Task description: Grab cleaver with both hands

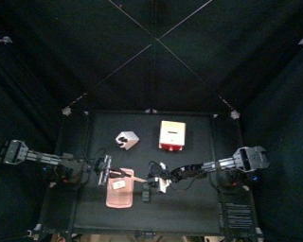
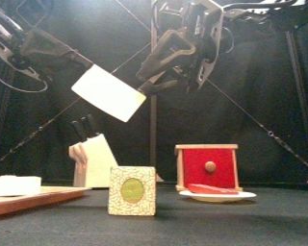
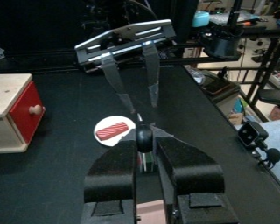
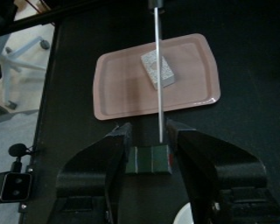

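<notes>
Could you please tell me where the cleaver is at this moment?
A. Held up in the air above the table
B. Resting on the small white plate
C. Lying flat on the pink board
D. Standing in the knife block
A: in the front view the cleaver hangs tilted high in the air, well clear of the table and everything standing on it.

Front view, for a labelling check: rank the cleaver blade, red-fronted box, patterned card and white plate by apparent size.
1. Red-fronted box and cleaver blade: about alike.
2. Patterned card: slightly smaller, but nearest the camera, so unsure.
3. White plate: smallest, seen edge-on.
</notes>
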Controlling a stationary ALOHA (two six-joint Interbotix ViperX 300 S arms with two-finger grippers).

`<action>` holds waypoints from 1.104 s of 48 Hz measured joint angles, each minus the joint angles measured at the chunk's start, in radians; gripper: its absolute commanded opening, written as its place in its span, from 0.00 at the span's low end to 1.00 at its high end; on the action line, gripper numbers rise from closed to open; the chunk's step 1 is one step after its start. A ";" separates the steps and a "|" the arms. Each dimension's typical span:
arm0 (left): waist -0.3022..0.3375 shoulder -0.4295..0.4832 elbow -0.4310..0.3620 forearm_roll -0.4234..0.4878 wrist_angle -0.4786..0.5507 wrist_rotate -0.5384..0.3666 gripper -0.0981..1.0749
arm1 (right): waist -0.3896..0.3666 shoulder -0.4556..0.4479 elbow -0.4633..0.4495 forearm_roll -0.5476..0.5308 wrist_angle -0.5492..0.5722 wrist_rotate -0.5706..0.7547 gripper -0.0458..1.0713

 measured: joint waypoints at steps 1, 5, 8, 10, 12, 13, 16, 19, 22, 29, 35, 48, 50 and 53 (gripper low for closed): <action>0.000 0.002 -0.002 0.000 0.000 0.000 0.47 | -0.002 0.003 -0.002 0.000 0.002 0.000 0.73; 0.000 0.003 -0.003 -0.003 0.000 0.000 0.47 | -0.003 0.012 -0.008 -0.002 0.000 0.000 0.73; 0.000 0.011 -0.006 -0.006 -0.002 0.000 0.47 | -0.002 0.021 -0.014 0.000 0.002 0.000 0.73; 0.000 0.014 -0.009 -0.008 -0.005 0.000 0.47 | -0.003 0.031 -0.018 0.000 0.003 0.000 0.73; 0.000 0.021 -0.014 -0.008 -0.009 0.000 0.47 | -0.003 0.038 -0.021 0.000 0.006 0.000 0.73; 0.000 0.025 -0.015 -0.008 -0.011 0.000 0.47 | -0.003 0.041 -0.021 0.000 0.009 0.000 0.73; 0.000 0.037 -0.021 -0.008 -0.020 0.000 0.47 | -0.003 0.052 -0.029 0.000 0.025 0.000 0.73; 0.000 0.048 -0.025 -0.008 -0.025 0.000 0.47 | -0.003 0.058 -0.037 0.000 0.043 -0.002 0.73; 0.000 0.051 -0.026 -0.008 -0.025 0.002 0.47 | -0.003 0.060 -0.038 0.002 0.061 0.000 0.72; 0.003 0.052 -0.026 -0.009 -0.026 0.002 0.47 | -0.005 0.060 -0.038 -0.002 0.086 0.000 0.68; 0.006 0.052 -0.026 -0.009 -0.026 0.002 0.47 | -0.002 0.060 -0.038 -0.003 0.089 0.000 0.59; 0.012 0.052 -0.025 -0.009 -0.023 0.000 0.47 | 0.009 0.058 -0.035 0.003 0.089 -0.002 0.41; 0.012 0.052 -0.023 -0.009 -0.020 0.000 0.47 | 0.011 0.058 -0.032 0.003 0.091 -0.002 0.39; 0.012 0.052 -0.020 -0.009 -0.018 0.000 0.47 | 0.014 0.052 -0.029 0.005 0.091 -0.002 0.36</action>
